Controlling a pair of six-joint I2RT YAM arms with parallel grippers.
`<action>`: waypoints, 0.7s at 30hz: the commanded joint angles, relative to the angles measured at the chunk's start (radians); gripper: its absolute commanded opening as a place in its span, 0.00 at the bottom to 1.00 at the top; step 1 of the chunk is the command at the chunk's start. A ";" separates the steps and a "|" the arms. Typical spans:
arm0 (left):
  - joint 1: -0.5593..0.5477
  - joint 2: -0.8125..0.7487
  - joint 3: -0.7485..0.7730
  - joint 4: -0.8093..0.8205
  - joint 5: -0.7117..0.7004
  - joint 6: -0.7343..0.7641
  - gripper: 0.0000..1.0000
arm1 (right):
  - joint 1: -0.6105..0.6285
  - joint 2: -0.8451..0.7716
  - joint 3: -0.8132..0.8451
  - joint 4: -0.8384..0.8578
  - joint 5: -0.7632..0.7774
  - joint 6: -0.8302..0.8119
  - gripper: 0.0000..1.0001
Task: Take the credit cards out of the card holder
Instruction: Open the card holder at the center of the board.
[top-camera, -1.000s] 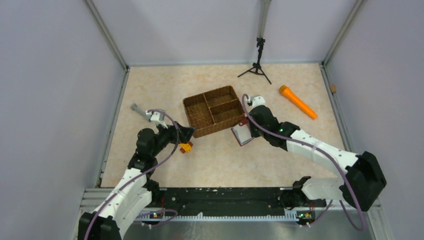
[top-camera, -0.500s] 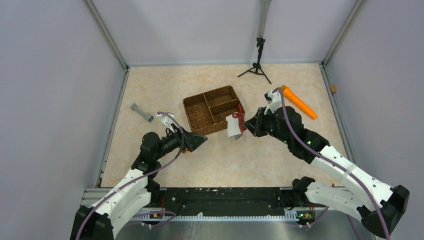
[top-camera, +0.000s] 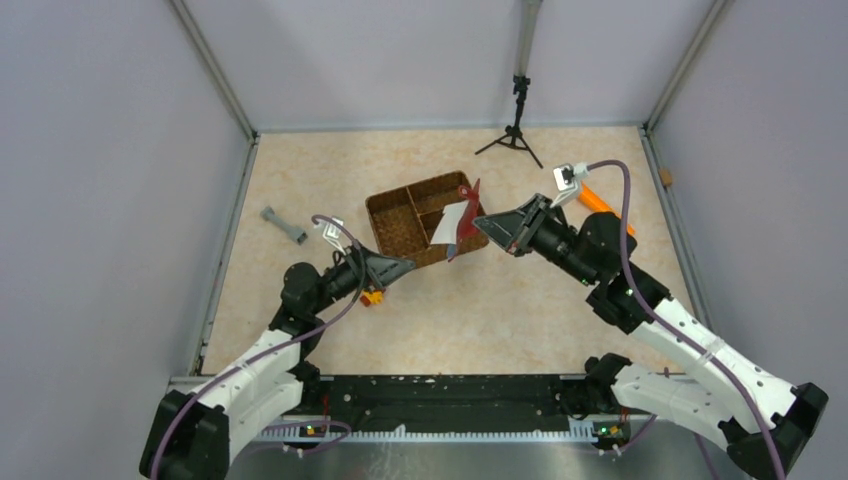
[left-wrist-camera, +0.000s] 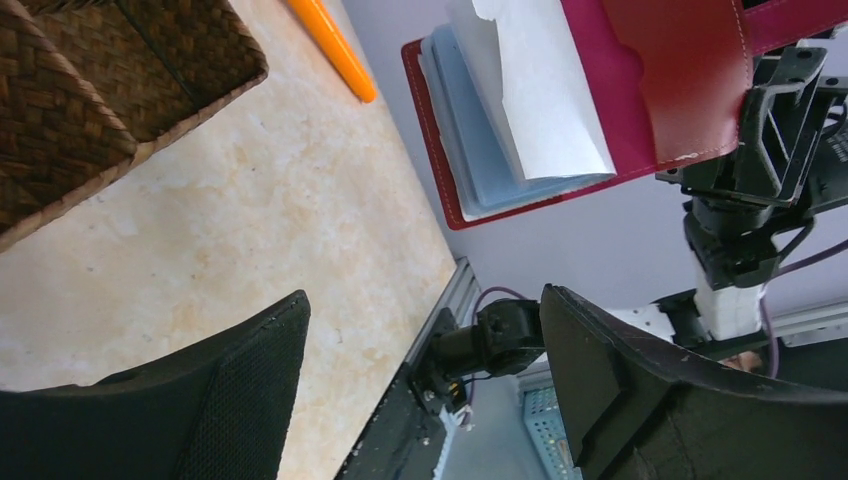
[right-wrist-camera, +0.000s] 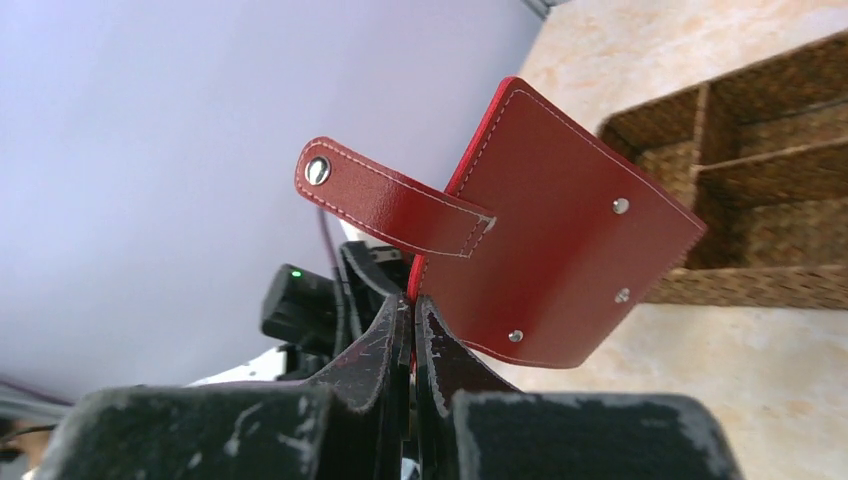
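The dark red card holder (top-camera: 457, 222) hangs in the air over the basket's near right corner. My right gripper (top-camera: 484, 226) is shut on its edge. In the right wrist view its red outer cover (right-wrist-camera: 560, 260) and strap tab (right-wrist-camera: 390, 195) stand just past my shut right gripper (right-wrist-camera: 412, 300). My left gripper (top-camera: 402, 267) is open and empty, lower left of the card holder and apart from it. In the left wrist view the open gripper (left-wrist-camera: 425, 300) faces the holder's pale blue pockets (left-wrist-camera: 490, 150) and a white flap. No black or tan-gold credit card shows.
A brown wicker divided basket (top-camera: 385, 225) stands mid-table. An orange-yellow toy car (top-camera: 371, 296) lies under my left gripper. A grey piece (top-camera: 283, 225) lies at the left, an orange stick (top-camera: 603, 208) behind my right arm, a black tripod (top-camera: 516, 130) at the back.
My right gripper has lifted the card holder off the table beside the basket and swung it up and left. My left gripper has risen off the toy car and turned toward the card holder.
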 joint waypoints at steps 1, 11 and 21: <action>-0.004 0.030 -0.011 0.168 0.011 -0.109 0.89 | 0.003 -0.009 0.030 0.195 -0.061 0.098 0.00; -0.005 0.120 0.039 0.244 0.026 -0.265 0.87 | 0.003 0.043 0.076 0.305 -0.141 0.162 0.00; -0.041 0.216 0.109 0.310 0.056 -0.339 0.98 | 0.005 0.079 0.051 0.403 -0.184 0.223 0.00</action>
